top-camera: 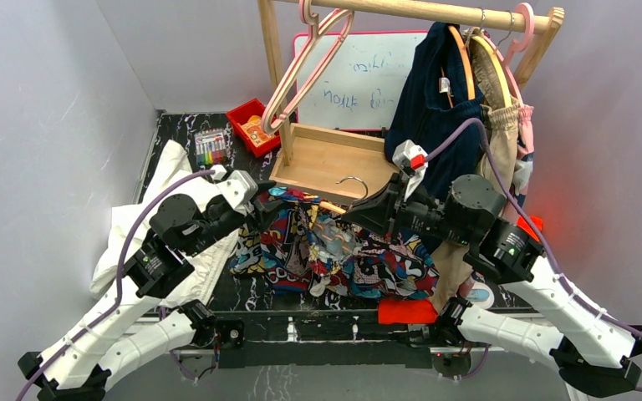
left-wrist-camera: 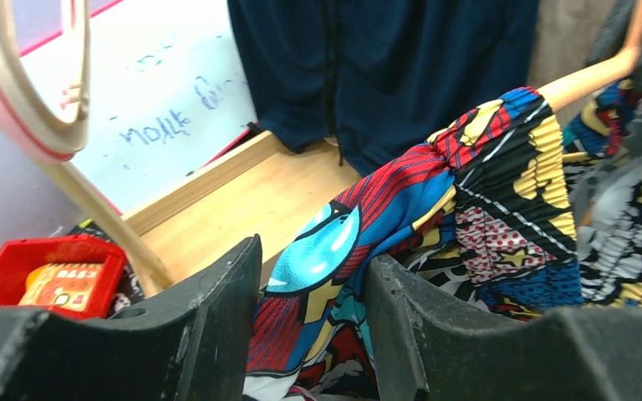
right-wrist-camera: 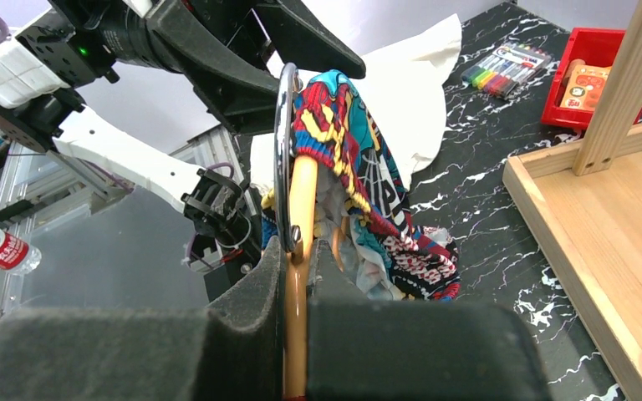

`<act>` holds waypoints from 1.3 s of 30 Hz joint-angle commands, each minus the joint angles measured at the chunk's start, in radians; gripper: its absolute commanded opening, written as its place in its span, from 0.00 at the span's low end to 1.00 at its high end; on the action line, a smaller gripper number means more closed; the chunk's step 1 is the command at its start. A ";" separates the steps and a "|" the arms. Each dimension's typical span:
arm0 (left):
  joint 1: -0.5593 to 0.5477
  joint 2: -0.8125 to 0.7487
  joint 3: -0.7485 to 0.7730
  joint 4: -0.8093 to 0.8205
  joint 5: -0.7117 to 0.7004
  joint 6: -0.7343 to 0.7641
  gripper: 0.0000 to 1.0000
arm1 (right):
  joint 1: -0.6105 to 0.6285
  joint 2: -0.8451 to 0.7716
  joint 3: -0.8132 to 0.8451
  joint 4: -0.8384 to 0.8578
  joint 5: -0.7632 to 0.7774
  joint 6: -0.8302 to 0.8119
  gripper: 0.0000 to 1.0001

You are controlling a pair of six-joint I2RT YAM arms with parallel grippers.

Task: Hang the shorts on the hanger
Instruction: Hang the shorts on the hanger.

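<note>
Jaws on your right gripper (right-wrist-camera: pixel 297 251) are clamped on the hanger (right-wrist-camera: pixel 299 196). Left gripper (left-wrist-camera: pixel 313 288) straddles the shorts (left-wrist-camera: pixel 468 192), can't tell if it's pinching. Shorts cover one hanger end, other end's left to do.

The shorts (top-camera: pixel 334 255) hang bunched above the table (top-camera: pixel 175 134), partly draped over the hanger (top-camera: pixel 332 206).

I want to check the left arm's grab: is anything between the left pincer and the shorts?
Nothing visible does. The shorts already lie between the fingers of the left pincer, draped over the hanger that the right pincer clamps.
</note>
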 commanded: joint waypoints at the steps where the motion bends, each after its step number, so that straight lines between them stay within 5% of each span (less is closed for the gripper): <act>1: 0.005 -0.022 -0.014 0.003 -0.132 0.027 0.47 | -0.001 -0.041 0.018 0.119 0.019 -0.005 0.00; 11: 0.005 -0.029 -0.001 -0.043 -0.190 0.029 0.67 | 0.000 -0.092 0.021 0.118 0.090 -0.022 0.00; 20: 0.005 -0.131 0.092 -0.082 0.024 0.026 0.97 | 0.000 -0.077 0.139 0.008 0.081 -0.115 0.00; 29: 0.005 -0.061 0.444 -0.080 0.298 0.020 0.98 | -0.001 0.045 0.580 -0.225 -0.101 -0.234 0.00; 39: 0.004 0.112 0.622 -0.140 0.615 -0.051 0.98 | -0.001 0.072 0.495 -0.306 -0.218 -0.233 0.00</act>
